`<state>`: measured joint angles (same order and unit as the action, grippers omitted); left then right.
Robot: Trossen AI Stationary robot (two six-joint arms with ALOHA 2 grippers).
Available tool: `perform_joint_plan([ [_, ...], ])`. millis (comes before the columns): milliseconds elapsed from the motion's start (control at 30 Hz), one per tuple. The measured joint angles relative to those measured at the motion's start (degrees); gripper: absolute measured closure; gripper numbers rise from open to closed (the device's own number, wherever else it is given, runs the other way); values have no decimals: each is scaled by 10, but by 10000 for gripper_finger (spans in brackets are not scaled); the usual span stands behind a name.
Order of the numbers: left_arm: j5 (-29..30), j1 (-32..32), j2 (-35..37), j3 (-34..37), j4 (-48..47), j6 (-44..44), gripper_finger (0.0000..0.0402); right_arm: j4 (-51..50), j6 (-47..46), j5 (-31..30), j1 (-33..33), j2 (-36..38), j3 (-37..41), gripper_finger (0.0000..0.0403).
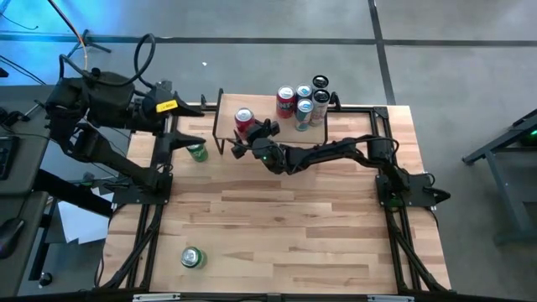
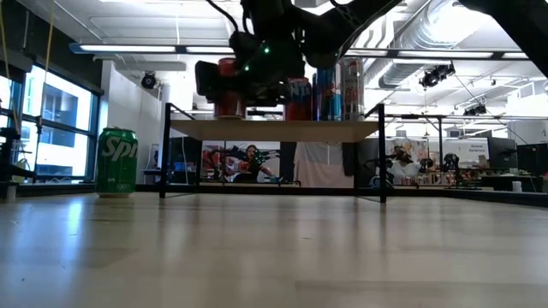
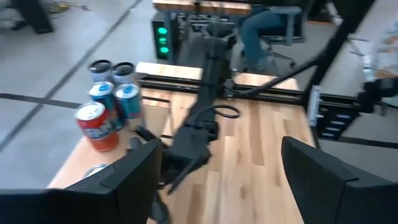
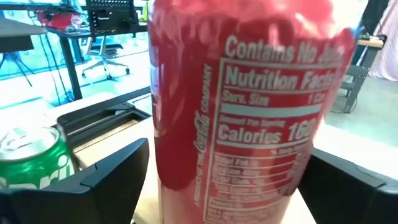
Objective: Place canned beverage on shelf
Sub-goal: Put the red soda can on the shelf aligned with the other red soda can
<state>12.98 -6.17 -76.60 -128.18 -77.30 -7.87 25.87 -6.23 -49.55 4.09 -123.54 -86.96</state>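
A red canned beverage point(image 1: 243, 119) stands upright on its base on the left part of the shelf point(image 2: 274, 129), a light-wood board on thin black legs at the table's far side. My right gripper point(image 1: 252, 136) reaches level at it from the near right. It is open, with one finger point(image 4: 112, 177) on each side of the can point(image 4: 242, 106) and not gripping it. My left gripper point(image 3: 221, 180) is held up over the table's far left, open, with nothing between its fingers.
Several more cans, red point(image 1: 286, 101), blue point(image 1: 304, 107) and dark point(image 1: 320, 86), stand on the shelf's right part. A green can point(image 1: 197, 152) stands on the table left of the shelf. Another green can point(image 1: 193, 257) sits near the front left edge.
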Motion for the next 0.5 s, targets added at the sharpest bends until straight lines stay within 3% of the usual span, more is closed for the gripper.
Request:
perform_joint_plan([
  [133,29,0,0,0,0,0,117,-12,3,-9,-1,11,0,43],
  [500,33,0,0,0,-16,0,117,-51,11,-55,-8,33,0,43],
])
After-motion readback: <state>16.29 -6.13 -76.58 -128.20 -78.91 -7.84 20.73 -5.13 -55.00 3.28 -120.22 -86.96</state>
